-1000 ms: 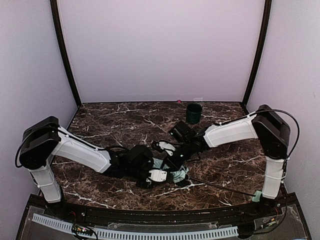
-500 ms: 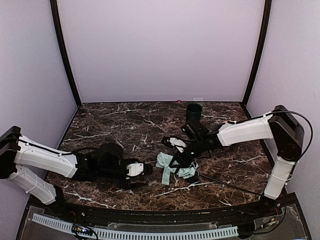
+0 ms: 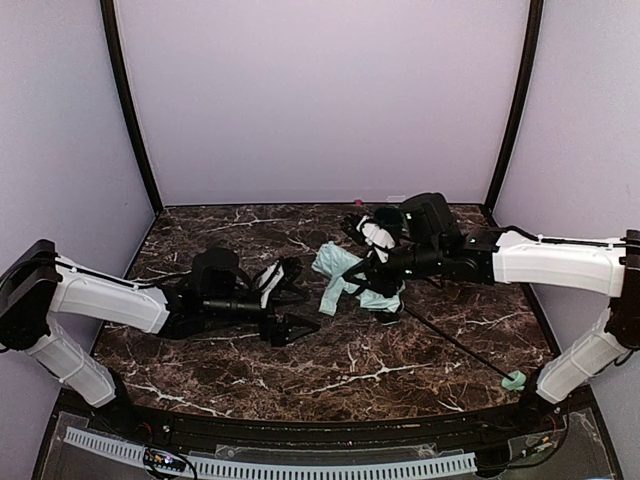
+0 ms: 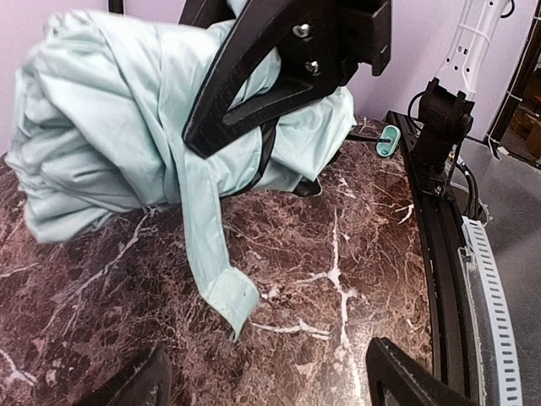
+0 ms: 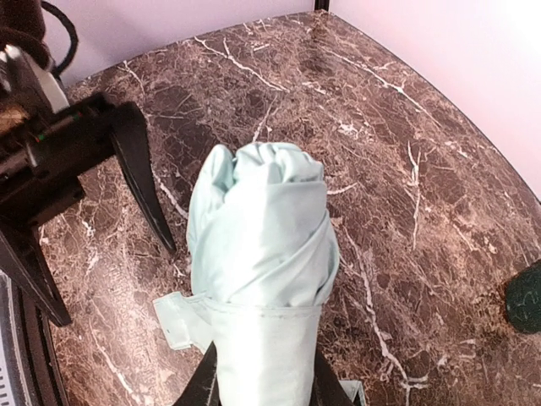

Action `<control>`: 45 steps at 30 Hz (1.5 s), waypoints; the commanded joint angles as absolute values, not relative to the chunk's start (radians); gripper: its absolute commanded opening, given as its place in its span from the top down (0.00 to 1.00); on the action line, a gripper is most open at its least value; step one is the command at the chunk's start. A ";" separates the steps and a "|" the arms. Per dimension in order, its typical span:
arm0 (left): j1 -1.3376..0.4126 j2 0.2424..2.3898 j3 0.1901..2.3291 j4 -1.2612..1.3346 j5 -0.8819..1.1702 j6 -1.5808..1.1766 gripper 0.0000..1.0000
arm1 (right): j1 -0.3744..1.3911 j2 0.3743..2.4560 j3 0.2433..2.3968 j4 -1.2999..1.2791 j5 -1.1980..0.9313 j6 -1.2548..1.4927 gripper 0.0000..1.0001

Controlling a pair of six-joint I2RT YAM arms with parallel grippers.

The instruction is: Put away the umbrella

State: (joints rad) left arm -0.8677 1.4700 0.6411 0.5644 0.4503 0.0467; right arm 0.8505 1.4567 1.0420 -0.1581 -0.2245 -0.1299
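Marble, dark brown with white veins, lies bare beneath and ahead of my left claw [image 3: 292, 298], which is turned on its side at the end of a low, outstretched arm. Its fingers are spread wide and hold nothing. The table [image 3: 400, 360] ends at a black rail [image 4: 448, 254] off to that claw's right. Just past its tips hangs the umbrella [image 3: 345, 275], soft creased mint cloth bunched into a roll, with a strap [image 4: 221, 288] drooping toward the stone. My right claw [image 3: 372, 272] is clamped around the roll, its arm stretched long and low. Behind that claw a thin black shaft [image 3: 450, 345] trails to the mint handle [image 3: 514, 380].
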 commanded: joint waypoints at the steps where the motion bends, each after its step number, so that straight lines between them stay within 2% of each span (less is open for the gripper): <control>1: -0.868 1.560 0.717 0.681 0.549 -0.002 0.17 | 0.875 1.430 1.041 -0.061 -0.252 -0.141 1.00; 5: -0.868 1.623 0.733 0.748 0.616 -0.021 0.17 | 0.880 1.417 1.028 -0.040 -0.256 -0.124 1.00; 7: -0.868 1.644 0.740 0.741 0.611 -0.008 0.25 | 0.882 1.408 1.017 -0.022 -0.267 -0.118 1.00; 10: -0.869 1.674 0.767 0.708 0.651 0.007 0.46 | 0.881 1.406 1.012 -0.008 -0.288 -0.115 1.00; 11: -0.868 1.682 0.773 0.703 0.657 0.006 0.58 | 0.881 1.410 1.012 -0.008 -0.286 -0.113 1.00; 13: -0.868 1.692 0.782 0.685 0.659 0.006 0.89 | 0.879 1.430 1.015 -0.020 -0.257 -0.109 1.00; 14: -0.867 1.695 0.784 0.677 0.649 0.000 0.99 | 0.871 1.444 1.014 -0.030 -0.247 -0.104 1.00; 21: -0.808 1.792 0.835 0.438 0.585 -0.086 1.00 | 0.797 1.582 1.009 0.056 -0.257 -0.007 1.00; 25: -0.756 1.870 0.876 0.323 0.581 -0.103 1.00 | 0.771 1.776 1.081 0.029 -0.247 0.020 0.91; 31: -0.735 1.994 0.958 0.218 0.623 -0.087 1.00 | 0.744 1.881 1.115 0.029 -0.281 0.039 0.66; 36: -0.735 2.066 1.010 0.133 0.662 -0.071 1.00 | 0.727 1.887 1.130 -0.010 -0.338 0.005 0.36; 43: -0.735 2.075 1.027 0.086 0.653 -0.044 1.00 | 0.727 1.802 1.146 -0.108 -0.374 -0.100 0.14; 45: -0.735 2.075 1.031 0.081 0.652 -0.036 1.00 | 0.729 1.770 1.175 -0.149 -0.363 -0.124 0.04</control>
State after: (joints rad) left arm -0.7357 2.0354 1.0447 0.2298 0.6746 -0.0666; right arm 0.7246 1.8614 1.1198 -0.0940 -0.3466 -0.0502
